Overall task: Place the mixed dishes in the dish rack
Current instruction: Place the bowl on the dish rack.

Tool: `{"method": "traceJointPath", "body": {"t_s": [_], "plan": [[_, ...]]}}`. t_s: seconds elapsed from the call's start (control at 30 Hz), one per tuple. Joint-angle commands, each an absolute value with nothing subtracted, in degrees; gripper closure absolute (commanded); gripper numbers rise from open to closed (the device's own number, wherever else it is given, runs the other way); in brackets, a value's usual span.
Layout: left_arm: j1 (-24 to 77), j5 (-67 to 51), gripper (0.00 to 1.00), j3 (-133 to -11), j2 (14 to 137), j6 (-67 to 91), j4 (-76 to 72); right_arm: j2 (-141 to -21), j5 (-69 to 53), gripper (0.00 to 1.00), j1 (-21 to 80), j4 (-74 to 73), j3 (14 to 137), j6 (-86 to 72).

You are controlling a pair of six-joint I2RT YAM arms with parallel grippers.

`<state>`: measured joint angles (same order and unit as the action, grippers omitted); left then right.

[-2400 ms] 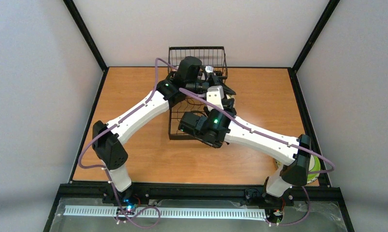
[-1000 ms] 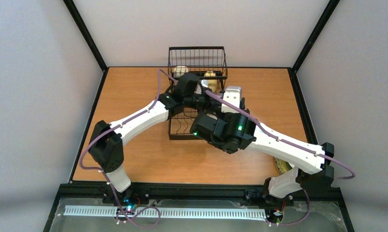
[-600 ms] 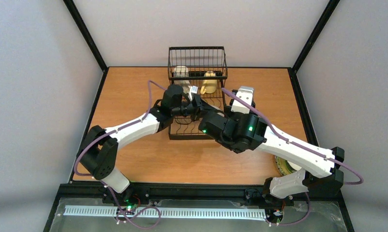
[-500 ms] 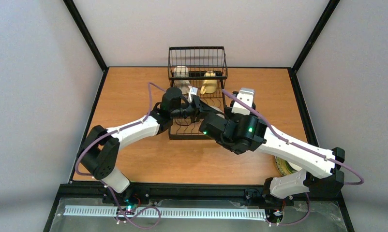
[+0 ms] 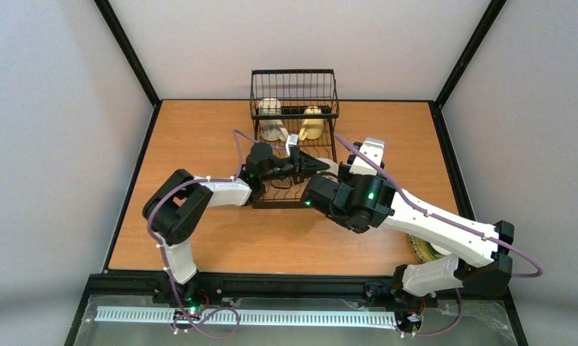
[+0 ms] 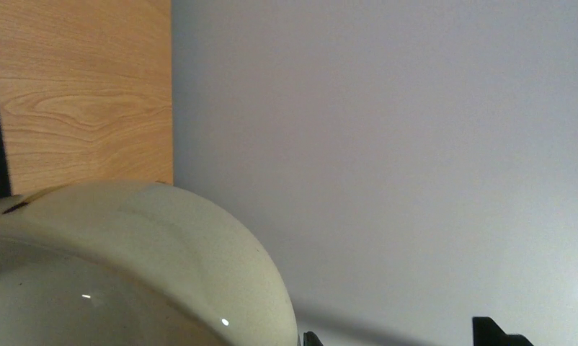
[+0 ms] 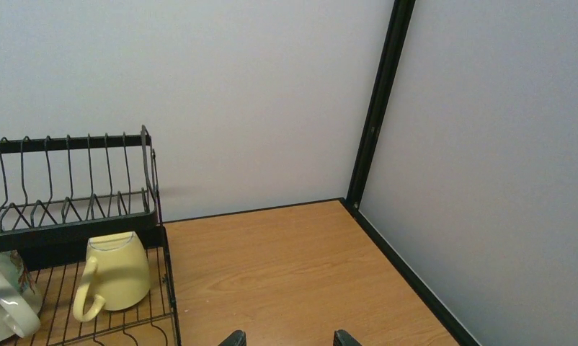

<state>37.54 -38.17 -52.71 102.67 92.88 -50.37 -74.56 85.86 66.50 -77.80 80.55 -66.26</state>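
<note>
The black wire dish rack (image 5: pixel 295 72) stands at the table's far middle. A white mug (image 5: pixel 272 120) and a smaller cream-yellow mug (image 5: pixel 313 124) lie in it below the tall basket section. My left gripper (image 5: pixel 316 164) reaches over the rack's near right part, open beside a white bowl (image 5: pixel 334 168). That bowl (image 6: pixel 127 259) fills the lower left of the left wrist view, beside one fingertip (image 6: pixel 312 339). My right gripper (image 7: pixel 290 339) is open and empty over bare wood, right of the rack (image 7: pixel 70 231) and the cream-yellow mug (image 7: pixel 120 277).
A lime-green plate (image 5: pixel 421 249) shows partly under the right arm at the near right. Black frame posts and grey walls close in the table (image 5: pixel 199 137) on three sides. The right arm's wrist hangs just near-right of the rack.
The left arm has folded back, bringing its gripper from the basket end to the rack's near right. The right gripper's jaws have widened.
</note>
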Motion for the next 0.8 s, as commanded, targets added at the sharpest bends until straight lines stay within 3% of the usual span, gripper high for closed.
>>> {"method": "traceJointPath", "body": {"t_s": [0.0,0.43,0.77], "plan": [[36.55,-38.81,1.00,-53.50,107.00,96.65,-68.06,-73.69,86.03,0.31,66.19,-79.54,79.72,-72.41],[34.56,-42.31,1.00,-58.08,118.42,98.57,-78.84,-74.01,86.78,0.30,66.18,-79.87,79.03,-72.42],[33.87,-48.77,1.00,-64.20,121.26,89.83,-67.70,-74.19,87.26,0.30,66.16,-79.87,77.84,-72.94]]}}
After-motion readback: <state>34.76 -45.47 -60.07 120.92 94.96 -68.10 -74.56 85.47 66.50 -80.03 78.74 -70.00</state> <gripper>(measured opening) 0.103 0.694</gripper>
